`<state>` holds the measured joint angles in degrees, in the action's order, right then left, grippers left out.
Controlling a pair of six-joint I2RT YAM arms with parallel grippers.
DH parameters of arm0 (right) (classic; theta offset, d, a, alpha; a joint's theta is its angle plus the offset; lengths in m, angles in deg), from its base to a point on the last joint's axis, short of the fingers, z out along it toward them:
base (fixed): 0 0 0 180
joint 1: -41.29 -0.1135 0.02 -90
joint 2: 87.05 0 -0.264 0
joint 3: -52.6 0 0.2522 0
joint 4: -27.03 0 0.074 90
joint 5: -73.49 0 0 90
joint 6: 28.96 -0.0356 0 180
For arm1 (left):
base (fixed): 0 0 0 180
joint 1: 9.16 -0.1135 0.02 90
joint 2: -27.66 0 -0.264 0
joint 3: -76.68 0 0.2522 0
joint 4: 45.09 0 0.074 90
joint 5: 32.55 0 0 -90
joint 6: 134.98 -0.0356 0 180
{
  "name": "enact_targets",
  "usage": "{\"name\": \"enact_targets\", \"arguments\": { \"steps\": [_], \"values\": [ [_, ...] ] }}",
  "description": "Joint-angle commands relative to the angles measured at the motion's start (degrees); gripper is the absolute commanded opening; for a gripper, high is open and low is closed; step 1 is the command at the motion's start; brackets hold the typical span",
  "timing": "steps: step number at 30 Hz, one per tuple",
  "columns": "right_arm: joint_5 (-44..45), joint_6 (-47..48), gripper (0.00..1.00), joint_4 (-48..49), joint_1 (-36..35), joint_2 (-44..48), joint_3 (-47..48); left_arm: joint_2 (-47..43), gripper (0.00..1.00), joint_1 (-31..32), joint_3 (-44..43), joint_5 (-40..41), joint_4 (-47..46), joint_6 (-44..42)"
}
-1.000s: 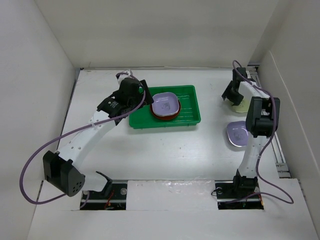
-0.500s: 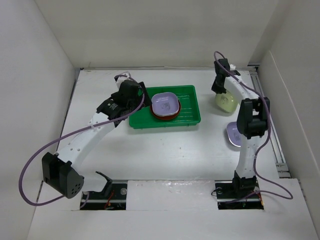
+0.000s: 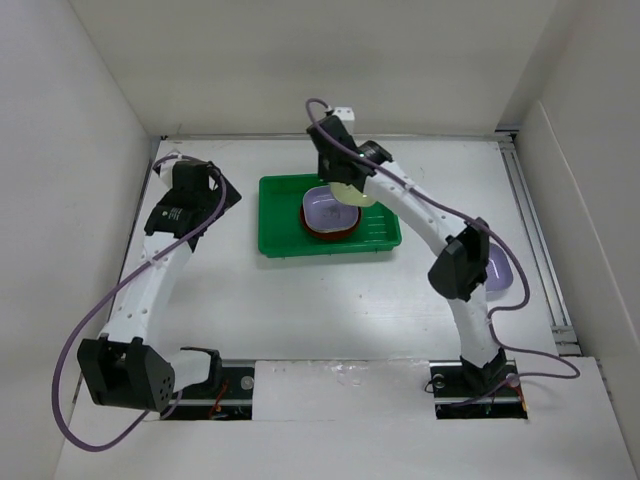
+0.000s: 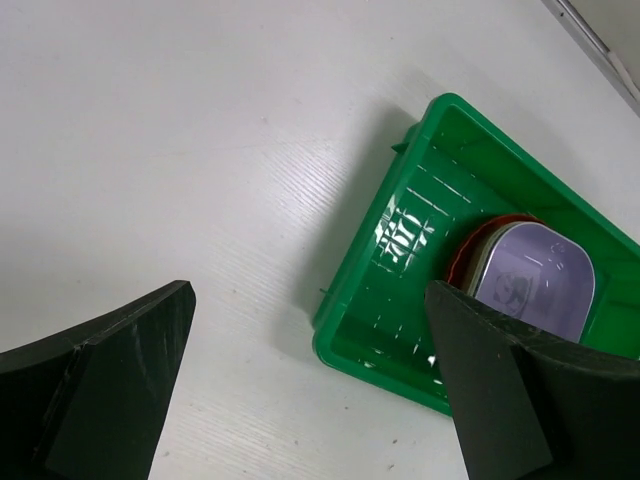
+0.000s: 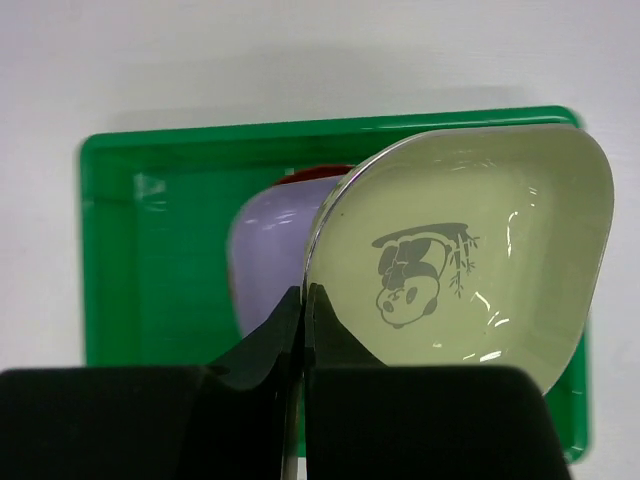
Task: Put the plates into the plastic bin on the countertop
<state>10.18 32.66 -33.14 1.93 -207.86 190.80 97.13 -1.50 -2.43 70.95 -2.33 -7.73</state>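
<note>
The plastic bin (image 3: 280, 215) is bright green and sits at the middle back of the countertop (image 3: 300, 300). In it, a lavender dish (image 3: 325, 208) rests on a reddish-brown plate (image 3: 318, 232). My right gripper (image 3: 345, 185) is shut on the rim of a light green dish (image 3: 352, 195), held tilted above the bin's plates. In the right wrist view the gripper (image 5: 305, 295) pinches this panda-printed dish (image 5: 470, 270) over the bin (image 5: 150, 250). My left gripper (image 3: 215, 195) stands open and empty, left of the bin. In the left wrist view the gripper (image 4: 308, 290) frames the bin's corner (image 4: 400, 300).
A second lavender dish (image 3: 500, 268) lies on the countertop at the right, partly hidden behind my right arm's elbow (image 3: 462, 262). White walls enclose the surface on three sides. A metal rail (image 3: 540, 250) runs along the right edge.
My right gripper closed on the light green dish at the far right, then swung left with it to above the bin. My left arm pulled back left, away from the bin.
</note>
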Motion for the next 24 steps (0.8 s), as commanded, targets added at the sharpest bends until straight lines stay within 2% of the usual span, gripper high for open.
{"name": "enact_targets", "arguments": {
  "steps": [1, 5, 10, 12, 14, 15, 17, 18, 19, 22, 24],
  "values": [
    [3.54, -0.18, 0.0, -5.26, -1.95, -6.17, 7.11, -1.88, 1.0, 0.16, -1.37, -1.28, 0.71, -1.92],
    [2.22, -0.71, 0.0, -7.02, -4.41, -11.1, 14.32, -2.49, 1.0, 0.16, 0.03, -0.76, 0.71, -2.45],
    [0.81, -0.71, 0.0, -7.02, -4.42, -12.96, 15.04, -3.72, 1.0, 0.16, 1.09, -0.05, 1.24, -3.59],
    [-0.68, -0.71, 0.27, -5.54, -4.94, -12.96, 15.04, -4.34, 1.0, 0.16, 1.62, -0.05, 1.24, -3.59],
    [-0.68, -0.71, 0.43, -3.96, -6.17, -10.77, 13.9, -4.87, 1.0, 0.16, 2.23, -0.05, 0.72, -4.12],
    [0.54, -0.19, 0.65, -3.08, -6.78, -9.63, 13.29, -4.87, 1.0, 0.16, 2.24, -0.05, 0.71, -4.12],
    [1.08, -0.18, 0.81, -0.7, -7.93, -5.95, 12.23, -5.4, 1.0, 0.16, 2.84, -0.05, 0.19, -4.12],
    [1.6, -0.18, 0.96, -0.7, -8.71, -4.62, 11.44, -5.4, 1.0, 0.16, 2.85, 0.47, 0.19, -4.12],
    [1.6, -0.18, 1.0, 0.17, -8.72, -3.3, 10.48, -5.4, 1.0, 0.16, 3.37, 0.48, 0.19, -4.12],
    [4.05, -0.18, 1.0, 0.8, -8.72, 2.32, 7.84, -5.93, 1.0, 0.16, 3.38, 0.48, 0.19, -4.73],
    [5.99, -1.14, 1.0, 0.28, -6.97, 8.36, 0.66, -6.62, 1.0, 0.16, 3.38, 0.48, 0.19, -5.34]
  ]
}}
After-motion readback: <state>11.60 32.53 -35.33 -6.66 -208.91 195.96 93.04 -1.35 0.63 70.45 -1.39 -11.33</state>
